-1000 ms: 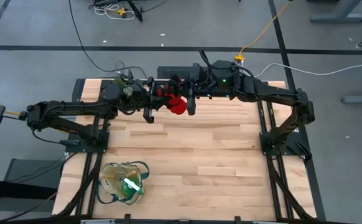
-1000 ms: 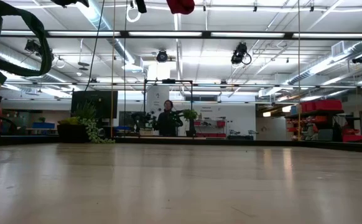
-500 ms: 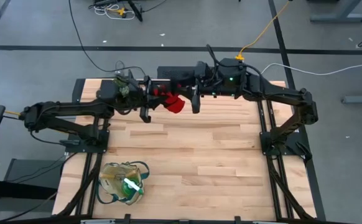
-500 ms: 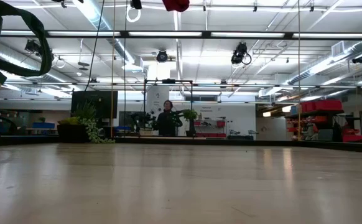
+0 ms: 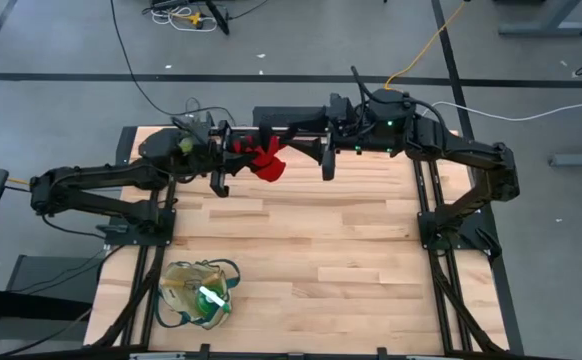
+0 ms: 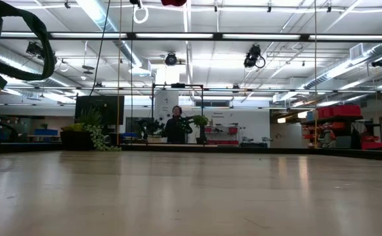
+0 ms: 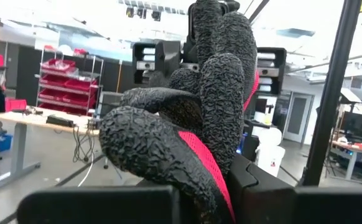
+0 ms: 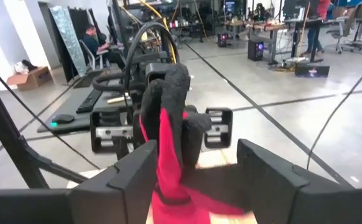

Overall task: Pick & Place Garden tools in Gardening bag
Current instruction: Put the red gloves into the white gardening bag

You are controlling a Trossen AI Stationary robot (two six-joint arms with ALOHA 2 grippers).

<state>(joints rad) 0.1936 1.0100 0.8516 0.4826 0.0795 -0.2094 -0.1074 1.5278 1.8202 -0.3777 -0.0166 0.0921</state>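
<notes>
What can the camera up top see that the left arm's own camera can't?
Only the high view shows the gardening bag lying on the table, and both arms meeting above the table's far edge, the right end effector open around the glove. Only the left wrist view shows the glove's bumpy black fingers close up and the room's shelves. Both show the black-and-red glove bundle held in the left end effector.

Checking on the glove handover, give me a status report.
Left gripper shut on glove bundle, high over the table's far side. Right gripper open, still around it. Gardening bag at near-left edge; nothing in the way.
</notes>
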